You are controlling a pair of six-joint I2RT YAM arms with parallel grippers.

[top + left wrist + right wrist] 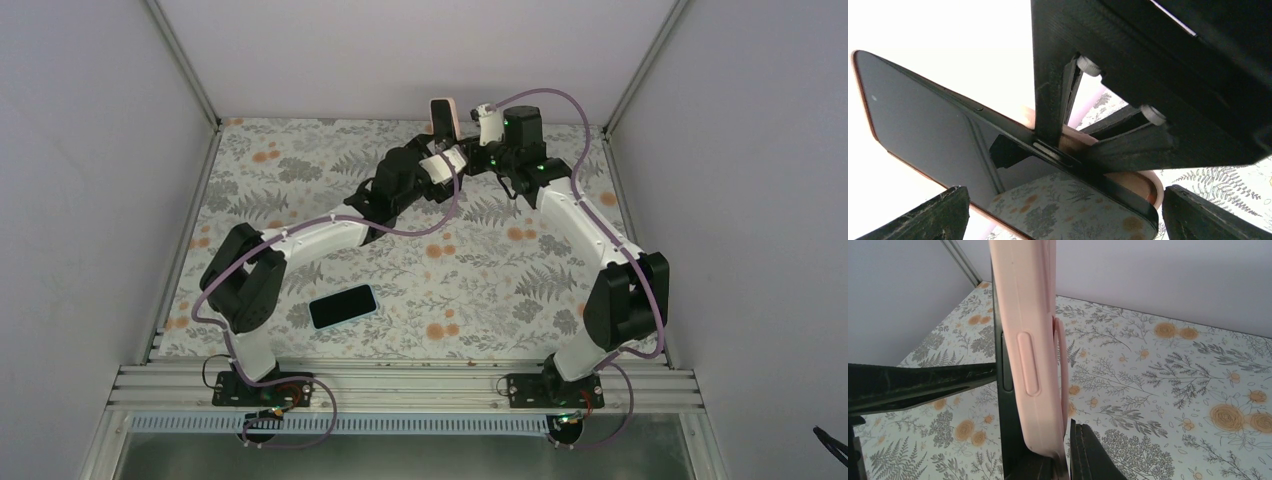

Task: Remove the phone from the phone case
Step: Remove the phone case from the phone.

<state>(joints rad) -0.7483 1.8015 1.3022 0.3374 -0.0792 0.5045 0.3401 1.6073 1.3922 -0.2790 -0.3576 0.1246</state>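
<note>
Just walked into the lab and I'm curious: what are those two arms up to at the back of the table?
The right gripper is shut on a pink case and holds it upright over the far side of the table, with the phone in it. The left gripper is wide open on the screen side, gripping nothing. The phone is not out yet. A second phone lies flat near the left arm's base.
</note>
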